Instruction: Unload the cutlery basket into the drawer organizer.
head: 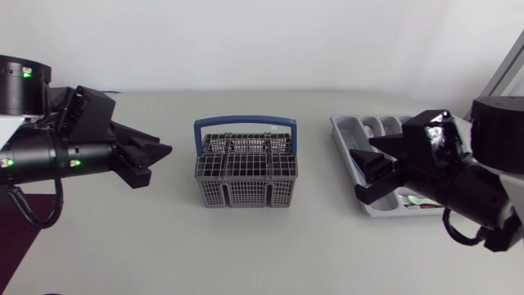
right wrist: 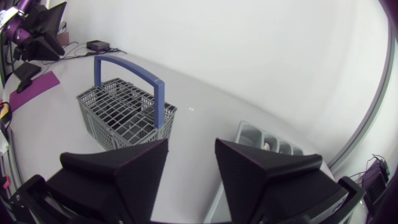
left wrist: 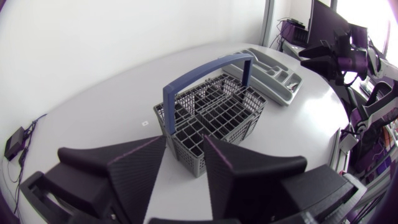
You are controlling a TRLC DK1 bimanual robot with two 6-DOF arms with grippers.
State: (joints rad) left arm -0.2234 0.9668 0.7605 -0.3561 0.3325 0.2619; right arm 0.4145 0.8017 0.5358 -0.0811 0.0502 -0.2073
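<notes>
The grey wire cutlery basket [head: 246, 170] with a blue handle [head: 246, 123] stands upright mid-table; I cannot make out any cutlery in it. To its right lies the grey drawer organizer [head: 348, 127], partly hidden by my right arm. My left gripper [head: 155, 162] hovers left of the basket, open and empty, with the basket [left wrist: 217, 112] just ahead of its fingers. My right gripper [head: 357, 174] hangs over the organizer's near end, open and empty. From it, the basket [right wrist: 124, 112] is ahead to one side and the organizer [right wrist: 267, 140] to the other.
A purple mat [head: 16, 238] lies at the table's left front edge. A small black box with a cable [left wrist: 13, 143] sits near the far left edge. Bare tabletop [head: 246, 254] stretches in front of the basket and between basket and organizer.
</notes>
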